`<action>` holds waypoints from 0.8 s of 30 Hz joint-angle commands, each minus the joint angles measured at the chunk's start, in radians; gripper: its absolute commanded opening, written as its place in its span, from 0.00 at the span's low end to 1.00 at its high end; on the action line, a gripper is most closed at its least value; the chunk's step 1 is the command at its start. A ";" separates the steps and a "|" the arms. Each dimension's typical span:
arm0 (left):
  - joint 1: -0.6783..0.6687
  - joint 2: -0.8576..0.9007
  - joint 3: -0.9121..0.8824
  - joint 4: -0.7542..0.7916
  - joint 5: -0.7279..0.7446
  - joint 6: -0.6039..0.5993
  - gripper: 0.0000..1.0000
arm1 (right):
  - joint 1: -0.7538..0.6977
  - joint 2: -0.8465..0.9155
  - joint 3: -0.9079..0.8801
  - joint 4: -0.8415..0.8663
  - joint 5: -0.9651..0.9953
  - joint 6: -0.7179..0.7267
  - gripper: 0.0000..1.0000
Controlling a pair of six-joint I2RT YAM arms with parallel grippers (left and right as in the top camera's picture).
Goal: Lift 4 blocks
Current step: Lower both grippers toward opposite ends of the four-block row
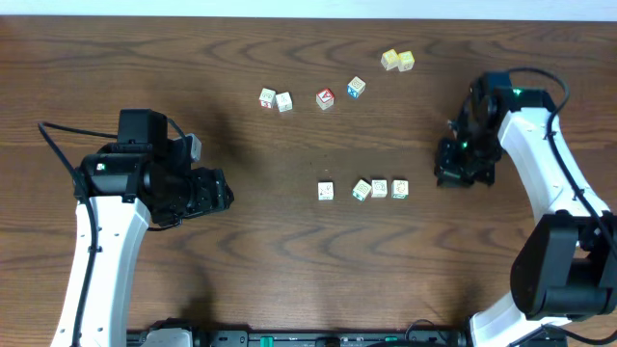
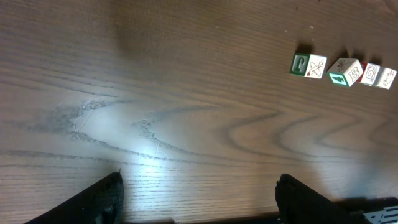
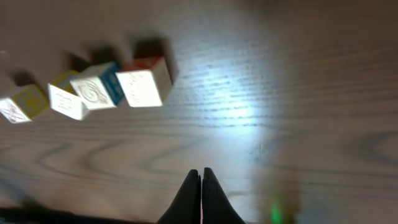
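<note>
4 blocks [image 1: 380, 189] in row | near right tool [image 3: 201, 177], apart | tool closed, empty

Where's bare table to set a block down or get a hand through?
Widest bare patch: between the left gripper and the row of four blocks. The band between that row and the scattered cubes behind it is clear too. Crowded: the three right-hand blocks sit close together, right gripper just beyond.

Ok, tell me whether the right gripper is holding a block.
No, the right gripper is shut on nothing, with the blocks lying on the table apart from it.
</note>
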 commanded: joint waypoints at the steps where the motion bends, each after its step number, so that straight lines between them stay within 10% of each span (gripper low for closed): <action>1: 0.005 0.002 0.018 0.023 0.003 -0.010 0.79 | 0.004 0.002 -0.064 0.063 -0.037 -0.021 0.02; 20: -0.031 0.002 -0.106 0.190 0.254 -0.042 0.78 | 0.021 0.002 -0.314 0.360 -0.038 0.095 0.01; 24: -0.031 0.002 -0.109 0.214 0.246 -0.119 0.49 | 0.021 0.002 -0.314 0.365 -0.038 0.095 0.01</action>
